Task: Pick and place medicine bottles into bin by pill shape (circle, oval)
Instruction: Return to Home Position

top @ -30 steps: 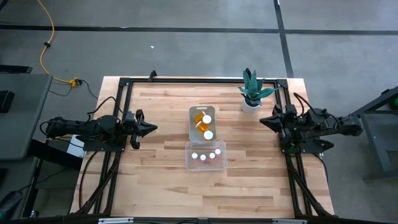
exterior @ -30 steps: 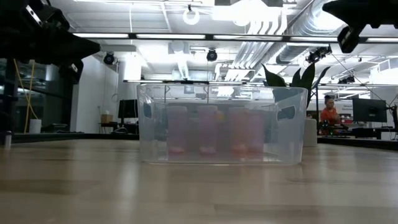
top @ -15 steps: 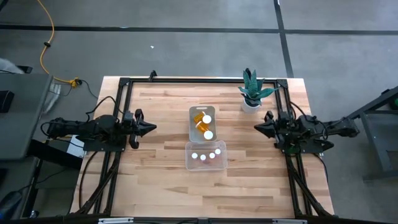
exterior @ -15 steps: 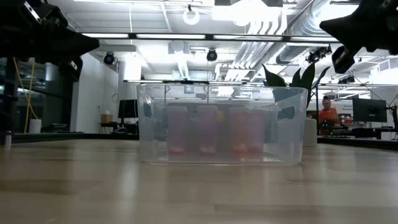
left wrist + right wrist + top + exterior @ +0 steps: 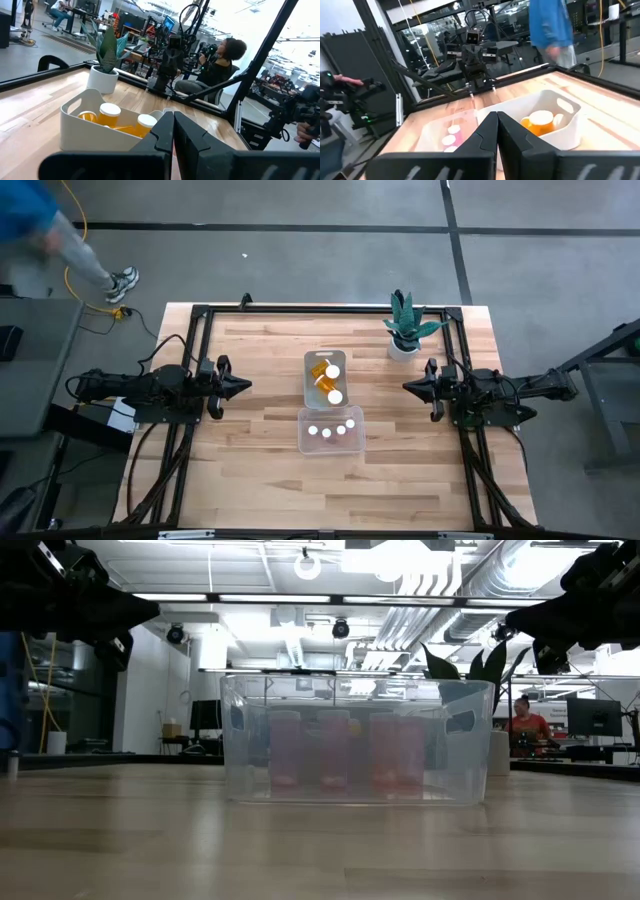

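Two bins stand mid-table. The white far bin (image 5: pixel 325 378) holds orange medicine bottles (image 5: pixel 328 383) with white caps, two standing upright and others lying on their sides. The clear near bin (image 5: pixel 331 430) holds several bottles (image 5: pixel 335 748) standing upright, white caps up. My left gripper (image 5: pixel 248 386) is shut and empty, pointing level over the table's left side, well clear of the bins. My right gripper (image 5: pixel 408 387) is also shut and empty, pointing level over the right side. In the wrist views the shut fingertips (image 5: pixel 173 117) (image 5: pixel 496 117) face the bins from either side.
A potted plant in a white pot (image 5: pixel 404 330) stands at the far right of the table, close to my right arm. A black frame (image 5: pixel 200 315) borders the tabletop. A person (image 5: pixel 60 230) walks on the floor beyond the far left corner.
My right gripper has sunk and come a little toward the table's left, rolling slightly, and stays shut. A person has walked into view beyond the table's far left corner.
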`<state>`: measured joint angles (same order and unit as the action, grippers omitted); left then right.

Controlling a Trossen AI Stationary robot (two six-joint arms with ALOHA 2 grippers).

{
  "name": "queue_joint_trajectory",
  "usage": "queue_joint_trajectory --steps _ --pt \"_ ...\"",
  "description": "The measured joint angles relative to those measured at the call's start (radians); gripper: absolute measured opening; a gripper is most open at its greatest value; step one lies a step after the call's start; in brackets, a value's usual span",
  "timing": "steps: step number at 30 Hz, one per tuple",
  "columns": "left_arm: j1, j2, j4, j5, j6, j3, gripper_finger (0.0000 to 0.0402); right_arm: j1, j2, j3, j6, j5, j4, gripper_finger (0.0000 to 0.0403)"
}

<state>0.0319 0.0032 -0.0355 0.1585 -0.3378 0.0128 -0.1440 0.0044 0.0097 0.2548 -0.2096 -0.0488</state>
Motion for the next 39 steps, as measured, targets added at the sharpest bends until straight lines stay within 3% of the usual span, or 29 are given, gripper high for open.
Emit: queue_joint_trajectory --steps 20,39 --pt "-0.002 0.0 0.001 0.0 0.0 0.0 0.0001 0.048 0.0 0.0 -0.124 0.012 0.002 0.0" --pt "0.007 0.0 0.001 0.0 0.0 0.0 0.0001 0.22 0.003 0.0 -0.125 0.214 0.035 0.0"
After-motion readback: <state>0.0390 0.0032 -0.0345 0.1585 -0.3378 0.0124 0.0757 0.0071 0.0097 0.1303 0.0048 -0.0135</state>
